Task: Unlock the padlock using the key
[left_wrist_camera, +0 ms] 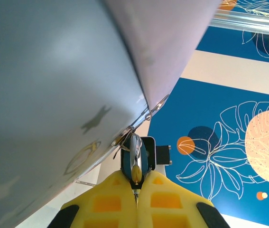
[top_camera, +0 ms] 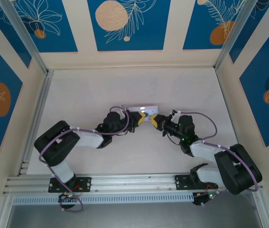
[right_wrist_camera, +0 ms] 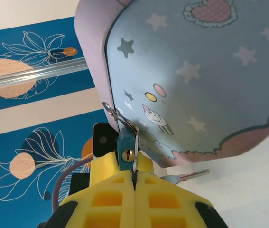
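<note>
The small blue padlock [right_wrist_camera: 125, 144], with a brass keyhole facing the right wrist camera, hangs from the hasp [right_wrist_camera: 120, 118] of a light-blue cartoon tin [right_wrist_camera: 196, 71]. My left gripper [left_wrist_camera: 136, 183] is shut, its yellow fingertips just short of the padlock's body. My right gripper [right_wrist_camera: 134, 172] is shut, pinching a thin silver metal strip that runs up the padlock's right edge; what the strip is cannot be told. The key [right_wrist_camera: 193, 175] hangs in the air by my right gripper, below the padlock. From above, both grippers [top_camera: 143, 118] [top_camera: 152, 119] meet tip to tip at the tin [top_camera: 143, 109].
The pale tabletop [top_camera: 125, 85] is walled by blue-and-cream patterned panels. Aluminium rails [top_camera: 34, 118] run along the left side and the near edge by the arm bases. The tin's light-blue printed front crowds the left wrist camera.
</note>
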`<action>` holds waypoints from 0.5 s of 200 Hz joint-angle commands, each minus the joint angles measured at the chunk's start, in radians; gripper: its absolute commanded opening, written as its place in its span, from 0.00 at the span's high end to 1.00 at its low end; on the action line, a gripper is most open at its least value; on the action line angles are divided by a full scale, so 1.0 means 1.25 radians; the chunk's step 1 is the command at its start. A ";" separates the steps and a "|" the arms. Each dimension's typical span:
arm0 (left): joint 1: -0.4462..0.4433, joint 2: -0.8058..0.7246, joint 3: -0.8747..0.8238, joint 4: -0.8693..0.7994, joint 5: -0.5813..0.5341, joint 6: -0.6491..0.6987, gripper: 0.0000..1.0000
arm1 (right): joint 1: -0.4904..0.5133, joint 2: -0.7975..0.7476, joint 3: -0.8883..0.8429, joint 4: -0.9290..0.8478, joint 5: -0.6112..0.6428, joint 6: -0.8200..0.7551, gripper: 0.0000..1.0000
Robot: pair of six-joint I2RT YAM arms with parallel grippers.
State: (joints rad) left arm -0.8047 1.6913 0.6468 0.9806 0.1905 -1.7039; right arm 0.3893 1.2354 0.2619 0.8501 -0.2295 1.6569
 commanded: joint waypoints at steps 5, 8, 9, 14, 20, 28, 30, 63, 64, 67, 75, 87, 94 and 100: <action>-0.013 -0.009 -0.008 0.045 0.007 -0.002 1.00 | -0.026 -0.005 -0.006 0.008 -0.035 -0.008 1.00; -0.013 -0.009 -0.009 0.045 0.007 -0.003 1.00 | -0.029 -0.007 -0.007 0.004 -0.039 -0.009 1.00; -0.013 -0.009 -0.009 0.046 0.007 -0.002 1.00 | -0.030 -0.007 -0.007 0.004 -0.039 -0.009 1.00; -0.013 -0.008 -0.009 0.046 0.006 -0.003 1.00 | -0.034 -0.011 -0.008 0.000 -0.046 -0.011 1.00; -0.014 -0.008 -0.011 0.045 0.006 -0.003 1.00 | -0.041 -0.015 -0.009 -0.006 -0.053 -0.013 1.00; -0.014 -0.009 -0.011 0.046 0.006 -0.003 1.00 | -0.048 -0.022 -0.009 -0.012 -0.063 -0.015 1.00; -0.014 -0.009 -0.011 0.045 0.006 -0.003 1.00 | -0.049 -0.024 -0.009 -0.014 -0.066 -0.015 1.00; -0.014 -0.010 -0.008 0.042 0.005 -0.003 1.00 | -0.063 -0.070 -0.013 -0.069 -0.092 -0.031 1.00; -0.014 -0.010 -0.007 0.042 0.005 -0.003 1.00 | -0.063 -0.072 -0.014 -0.069 -0.093 -0.031 1.00; -0.014 -0.010 -0.007 0.041 0.005 -0.002 1.00 | -0.064 -0.077 -0.015 -0.076 -0.094 -0.032 1.00; -0.015 -0.010 -0.007 0.042 0.005 -0.002 1.00 | -0.064 -0.088 -0.017 -0.086 -0.097 -0.034 1.00; -0.014 -0.010 -0.007 0.040 0.006 -0.003 1.00 | -0.064 -0.101 -0.020 -0.100 -0.102 -0.036 1.00; -0.015 -0.009 -0.007 0.041 0.006 -0.003 1.00 | -0.063 -0.107 -0.020 -0.108 -0.104 -0.037 1.00; -0.014 -0.009 -0.007 0.041 0.006 -0.003 1.00 | -0.062 -0.110 -0.021 -0.112 -0.105 -0.039 1.00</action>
State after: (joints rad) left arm -0.8097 1.6913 0.6411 0.9867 0.1905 -1.7039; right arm 0.3138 1.1267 0.2508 0.7643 -0.3260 1.6371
